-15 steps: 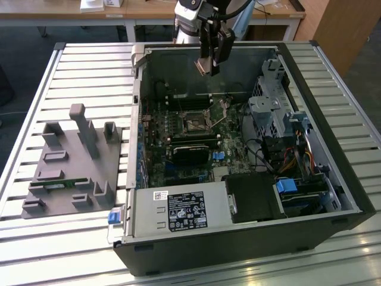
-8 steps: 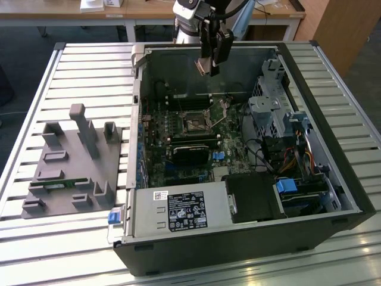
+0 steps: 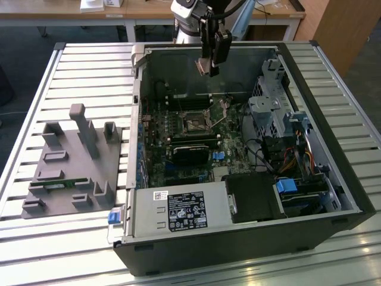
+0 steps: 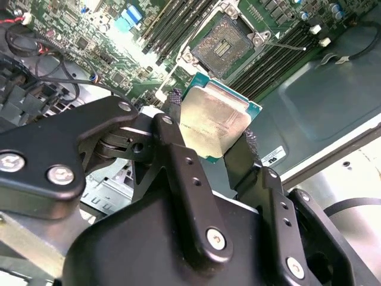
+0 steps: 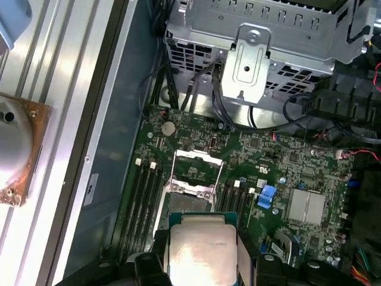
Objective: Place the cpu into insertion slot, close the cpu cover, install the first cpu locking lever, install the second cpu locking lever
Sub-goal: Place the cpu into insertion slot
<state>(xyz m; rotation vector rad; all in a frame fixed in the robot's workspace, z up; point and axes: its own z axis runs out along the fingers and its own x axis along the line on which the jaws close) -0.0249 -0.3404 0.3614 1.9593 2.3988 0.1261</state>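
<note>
Cpu (image 4: 217, 119) held, not yet seated.
The gripper (image 3: 208, 68) was clamped on the cpu, clear of the empty slot (image 4: 221, 47); all steps remained.

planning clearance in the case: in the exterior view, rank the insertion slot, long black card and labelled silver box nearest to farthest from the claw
1. insertion slot, in the middle, closest to the claw, which grips the cpu.
2. long black card, just beyond the slot.
3. labelled silver box, at the edge nearest the camera.
</note>
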